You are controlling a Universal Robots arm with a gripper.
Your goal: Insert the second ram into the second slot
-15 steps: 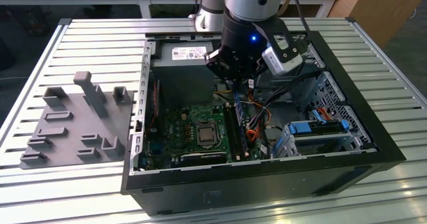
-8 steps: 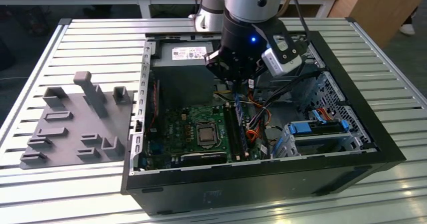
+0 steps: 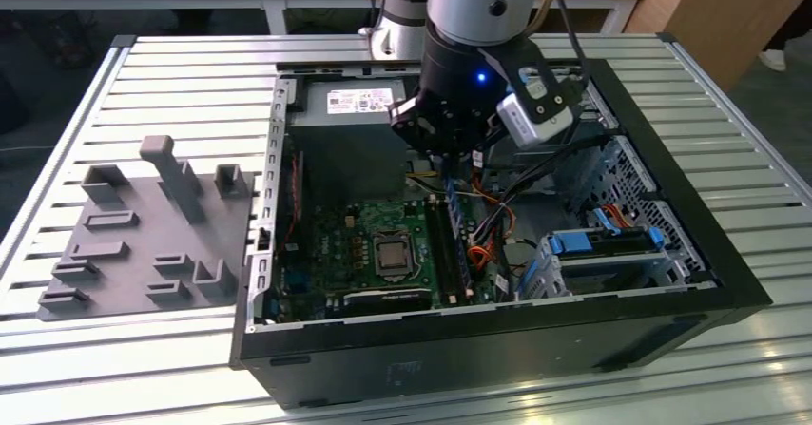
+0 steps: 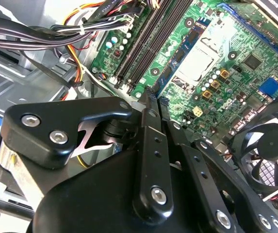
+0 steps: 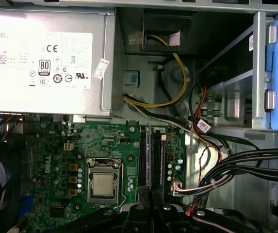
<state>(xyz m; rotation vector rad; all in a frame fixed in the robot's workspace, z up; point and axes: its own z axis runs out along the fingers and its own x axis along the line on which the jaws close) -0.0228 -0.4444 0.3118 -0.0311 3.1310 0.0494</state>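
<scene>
Starting at the fingers (image 5: 139, 209): they're drawn in narrow, and the ram (image 5: 148, 150) is pinched between them, seen edge-on as a thin strip in the first wrist view. The ram is lined up with the black slots (image 5: 157, 155) and held right over them. It's not touching one. In the exterior view the gripper (image 3: 444, 162) is seen down inside the open case (image 3: 508, 349). The slots are flanked by the CPU (image 5: 103, 184) on one side and black cables (image 5: 255, 160) on the other, with the PSU (image 5: 46, 58) past their far end. Outside the case, a grey fixture (image 3: 140, 235) is laid on the slatted table (image 3: 190, 73), toward the exterior view's left.
</scene>
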